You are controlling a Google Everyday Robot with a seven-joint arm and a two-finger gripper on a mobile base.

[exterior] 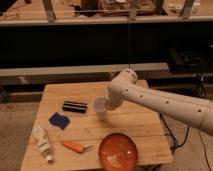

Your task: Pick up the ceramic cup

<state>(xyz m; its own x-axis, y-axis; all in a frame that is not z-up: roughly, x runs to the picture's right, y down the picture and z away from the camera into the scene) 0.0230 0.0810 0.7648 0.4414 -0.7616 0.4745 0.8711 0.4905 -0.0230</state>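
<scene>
I see the gripper [106, 103] at the end of the white arm [160, 100], over the middle of the wooden table [125, 125], right against the ceramic cup [100, 107]; left of it lies a black case [75, 106]; lower left, a blue sponge [59, 120], white bottle [42, 143] and carrot [74, 147]; below it, the orange plate [118, 152].

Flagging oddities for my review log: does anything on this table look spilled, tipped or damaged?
Nothing stands out. The ceramic cup is upright at the gripper; the white bottle simply lies on its side near the carrot and orange plate.
</scene>
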